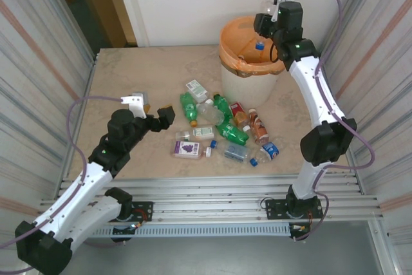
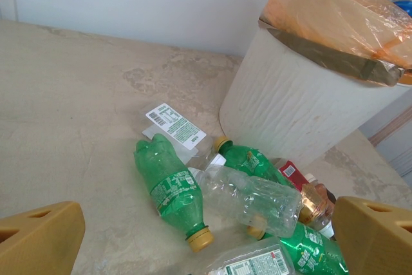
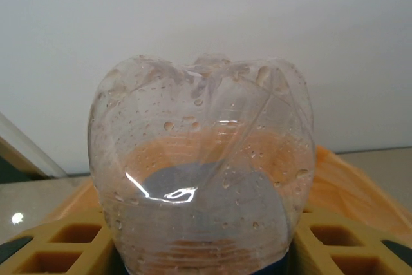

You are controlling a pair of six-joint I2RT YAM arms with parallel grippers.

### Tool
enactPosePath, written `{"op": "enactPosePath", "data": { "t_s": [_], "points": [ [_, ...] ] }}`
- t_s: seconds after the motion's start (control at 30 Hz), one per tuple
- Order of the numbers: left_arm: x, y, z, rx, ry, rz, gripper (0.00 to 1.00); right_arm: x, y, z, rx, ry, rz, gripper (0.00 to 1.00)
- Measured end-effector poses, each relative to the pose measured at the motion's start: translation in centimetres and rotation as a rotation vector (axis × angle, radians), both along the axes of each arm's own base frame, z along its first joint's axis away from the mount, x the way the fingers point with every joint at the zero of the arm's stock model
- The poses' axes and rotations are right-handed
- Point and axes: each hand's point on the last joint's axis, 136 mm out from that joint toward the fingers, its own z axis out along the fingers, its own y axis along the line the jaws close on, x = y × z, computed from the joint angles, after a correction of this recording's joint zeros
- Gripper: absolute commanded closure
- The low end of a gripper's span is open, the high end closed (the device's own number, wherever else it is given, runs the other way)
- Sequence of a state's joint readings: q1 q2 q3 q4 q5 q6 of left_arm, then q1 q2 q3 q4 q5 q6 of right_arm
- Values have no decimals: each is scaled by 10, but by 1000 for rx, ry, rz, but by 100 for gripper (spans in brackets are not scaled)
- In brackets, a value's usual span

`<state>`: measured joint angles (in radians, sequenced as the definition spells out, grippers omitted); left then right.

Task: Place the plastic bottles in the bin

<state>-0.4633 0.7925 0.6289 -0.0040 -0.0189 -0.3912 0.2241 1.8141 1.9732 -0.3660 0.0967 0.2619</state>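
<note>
One wide, stone-patterned bench [image 1: 129, 75] carried everything. At its far side stood the bin [image 1: 248, 85], cream-walled, with an orange bag folded over its rim; a blue cap [image 1: 259, 46] showed inside it. Just in front of the bin, the plastic bottles [image 1: 219, 127] lay scattered in a loose heap on the bench, green, clear and orange-brown. In the left wrist view a crushed green bottle [image 2: 170, 188] lay on its side, touching a flattened see-through bottle [image 2: 251, 201].

The right end effector [image 1: 264, 17] hung over the bin's mouth, its yellow fingers [image 3: 58, 246] closed against the sides of a clear bottle [image 3: 203, 172] whose base faced the wrist camera. The left end effector [image 1: 153, 109] hovered left of the heap with its fingers [image 2: 38, 236] spread wide, nothing between them.
</note>
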Motion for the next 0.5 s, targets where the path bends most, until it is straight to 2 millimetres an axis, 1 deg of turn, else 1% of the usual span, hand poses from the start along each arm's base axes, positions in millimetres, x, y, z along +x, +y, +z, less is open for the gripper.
{"op": "enactPosePath", "data": {
  "t_s": [0.17, 0.33, 0.5],
  "points": [
    [0, 0, 0, 0, 1, 0, 1, 6, 4, -31, -30, 81, 26, 43],
    [-1, 0, -2, 5, 9, 0, 1, 8, 6, -48, -57, 127, 38, 32],
    [-1, 1, -6, 12, 22, 1, 1, 7, 8, -57, -72, 153, 55, 23]
  ]
}}
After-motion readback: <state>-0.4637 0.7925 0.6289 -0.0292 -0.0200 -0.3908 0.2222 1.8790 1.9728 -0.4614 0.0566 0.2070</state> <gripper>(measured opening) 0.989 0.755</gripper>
